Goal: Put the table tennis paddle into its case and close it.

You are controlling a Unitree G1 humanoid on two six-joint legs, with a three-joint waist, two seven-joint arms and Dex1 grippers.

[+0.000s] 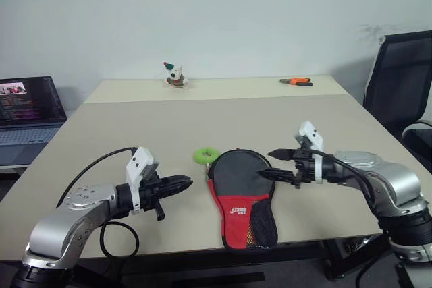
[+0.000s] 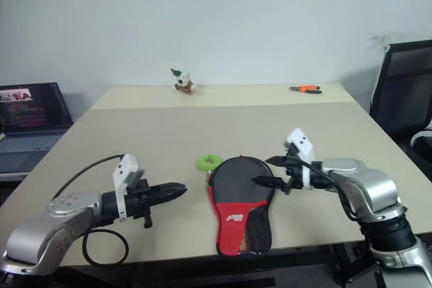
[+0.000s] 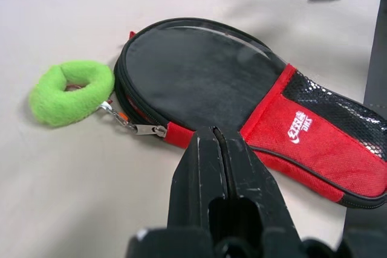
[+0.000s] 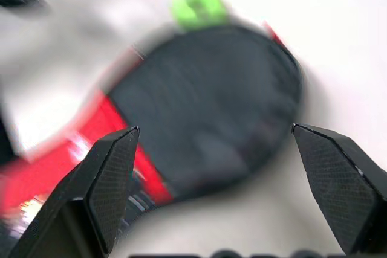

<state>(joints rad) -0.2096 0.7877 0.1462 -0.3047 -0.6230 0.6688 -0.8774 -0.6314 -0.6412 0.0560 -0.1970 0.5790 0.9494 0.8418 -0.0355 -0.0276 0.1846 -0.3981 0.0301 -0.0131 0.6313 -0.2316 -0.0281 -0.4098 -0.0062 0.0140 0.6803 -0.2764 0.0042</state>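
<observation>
You are hovering the right gripper (image 1: 275, 165) wide open over the case (image 1: 241, 197); the left gripper (image 3: 213, 167) is looking nearly closed and empty; aim it squarely at the zipper pull (image 3: 149, 129).

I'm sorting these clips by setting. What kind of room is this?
Most likely an office or lab workroom: a plain beige table against a bare white wall, an open laptop to one side, and a black office chair at the other.
</observation>
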